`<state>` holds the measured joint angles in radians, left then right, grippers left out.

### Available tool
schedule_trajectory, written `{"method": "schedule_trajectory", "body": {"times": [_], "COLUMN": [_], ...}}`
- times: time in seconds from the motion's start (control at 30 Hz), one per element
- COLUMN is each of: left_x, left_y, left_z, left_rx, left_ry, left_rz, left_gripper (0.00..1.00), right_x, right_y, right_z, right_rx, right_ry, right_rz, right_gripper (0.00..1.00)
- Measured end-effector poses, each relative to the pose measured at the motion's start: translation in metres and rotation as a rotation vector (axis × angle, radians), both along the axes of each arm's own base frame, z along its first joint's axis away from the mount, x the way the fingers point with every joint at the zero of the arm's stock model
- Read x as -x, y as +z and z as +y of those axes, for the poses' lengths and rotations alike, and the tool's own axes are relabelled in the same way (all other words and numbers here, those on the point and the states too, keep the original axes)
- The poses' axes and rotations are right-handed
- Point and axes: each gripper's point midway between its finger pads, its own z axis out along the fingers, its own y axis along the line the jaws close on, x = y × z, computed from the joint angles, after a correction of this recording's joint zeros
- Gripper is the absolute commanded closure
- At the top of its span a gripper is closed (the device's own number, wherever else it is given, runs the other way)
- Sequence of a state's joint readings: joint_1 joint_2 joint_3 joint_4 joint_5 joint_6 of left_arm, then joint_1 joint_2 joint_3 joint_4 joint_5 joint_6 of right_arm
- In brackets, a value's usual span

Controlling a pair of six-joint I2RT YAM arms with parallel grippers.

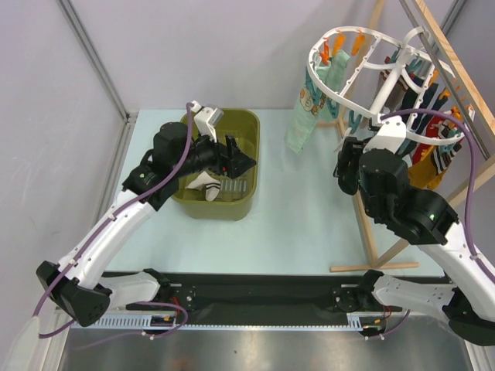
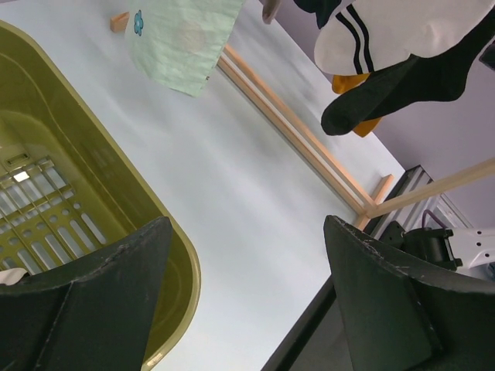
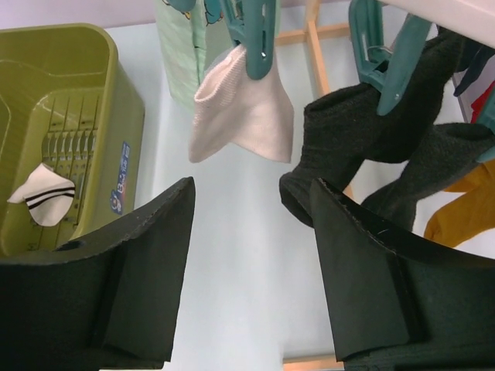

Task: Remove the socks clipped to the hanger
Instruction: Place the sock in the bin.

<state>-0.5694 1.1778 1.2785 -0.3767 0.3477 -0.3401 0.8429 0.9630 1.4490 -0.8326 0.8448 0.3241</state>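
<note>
The white oval hanger (image 1: 319,74) hangs at the top right from the wooden rack. A mint bear-print sock (image 1: 305,116) and black, striped and orange socks (image 1: 421,166) are clipped to it. My right gripper (image 3: 251,189) is open and empty, just below a pale pink sock (image 3: 240,112) on a teal peg (image 3: 251,39) and a black sock (image 3: 348,147); an orange sock (image 3: 456,205) hangs further right. My left gripper (image 2: 247,232) is open and empty over the right rim of the olive tub (image 2: 93,154). A white striped sock (image 3: 42,197) lies in the tub.
The light wooden rack (image 1: 363,224) stands on the table's right side; its base rail (image 2: 294,131) runs across the tabletop. The olive tub (image 1: 246,131) sits at the middle left. A grey wall and a metal post (image 1: 93,54) close the back and left.
</note>
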Motion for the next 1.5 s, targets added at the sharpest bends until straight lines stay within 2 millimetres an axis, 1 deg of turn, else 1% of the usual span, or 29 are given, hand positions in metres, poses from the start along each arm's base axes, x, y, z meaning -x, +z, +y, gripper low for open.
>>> {"method": "schedule_trajectory", "body": {"times": [0.1,0.23,0.3,0.4,0.47,0.57,0.63,0.8,0.9,1.0,1.07,1.1,1.13,1.2,1.3,1.33,1.4,1.43,1.5], "left_x": [0.000,0.001,0.001,0.001,0.001,0.001,0.001,0.002,0.002,0.002,0.001,0.001,0.001,0.000,-0.002,-0.003,-0.005,-0.006,-0.010], "left_y": [0.000,0.001,0.001,0.002,0.003,0.004,0.004,0.005,0.010,0.013,0.013,0.012,0.012,0.013,0.016,0.018,0.023,0.027,0.036], "left_z": [0.000,-0.001,-0.001,-0.001,-0.001,-0.002,-0.002,-0.002,-0.002,-0.002,-0.002,-0.002,-0.002,-0.003,-0.004,-0.005,-0.007,-0.009,-0.011], "left_rx": [0.000,0.001,0.001,0.003,0.004,0.004,0.005,0.006,0.011,0.015,0.015,0.014,0.014,0.015,0.017,0.019,0.025,0.030,0.040], "left_ry": [0.000,-0.003,-0.005,-0.006,-0.005,-0.005,-0.006,-0.007,-0.007,-0.007,-0.007,-0.007,-0.007,-0.007,-0.008,-0.010,-0.012,-0.012,-0.010], "left_rz": [0.000,-0.002,-0.002,-0.004,-0.007,-0.007,-0.008,-0.010,-0.018,-0.023,-0.023,-0.023,-0.022,-0.023,-0.026,-0.028,-0.033,-0.037,-0.043], "left_gripper": [0.14,0.15,0.14,0.14,0.14,0.14,0.14,0.14,0.14,0.14,0.14,0.15,0.14,0.15,0.16,0.16,0.16,0.17,0.18], "right_x": [-0.003,-0.010,-0.015,-0.025,-0.031,-0.039,-0.042,-0.049,-0.055,-0.061,-0.064,-0.067,-0.069,-0.071,-0.074,-0.075,-0.077,-0.077,-0.077], "right_y": [-0.002,-0.006,-0.010,-0.020,-0.032,-0.049,-0.057,-0.065,-0.068,-0.070,-0.070,-0.069,-0.069,-0.070,-0.077,-0.080,-0.084,-0.085,-0.085], "right_z": [0.004,0.013,0.016,0.021,0.024,0.024,0.021,0.014,0.011,0.004,0.001,0.001,0.001,0.003,0.008,0.010,0.013,0.015,0.018], "right_rx": [0.008,0.015,0.035,0.082,0.128,0.207,0.254,0.334,0.364,0.384,0.392,0.389,0.389,0.392,0.405,0.408,0.411,0.408,0.394], "right_ry": [0.005,0.021,0.019,-0.002,-0.017,-0.045,-0.070,-0.114,-0.129,-0.149,-0.155,-0.154,-0.151,-0.140,-0.107,-0.097,-0.074,-0.062,-0.038], "right_rz": [0.003,-0.008,-0.004,0.005,0.021,0.043,0.046,0.026,0.011,0.005,-0.001,-0.007,-0.014,-0.021,-0.025,-0.025,-0.023,-0.022,-0.024], "right_gripper": [0.34,0.22,0.21,0.21,0.21,0.22,0.22,0.22,0.25,0.31,0.38,0.41,0.46,0.52,0.66,0.77,0.90,1.00,1.00]}}
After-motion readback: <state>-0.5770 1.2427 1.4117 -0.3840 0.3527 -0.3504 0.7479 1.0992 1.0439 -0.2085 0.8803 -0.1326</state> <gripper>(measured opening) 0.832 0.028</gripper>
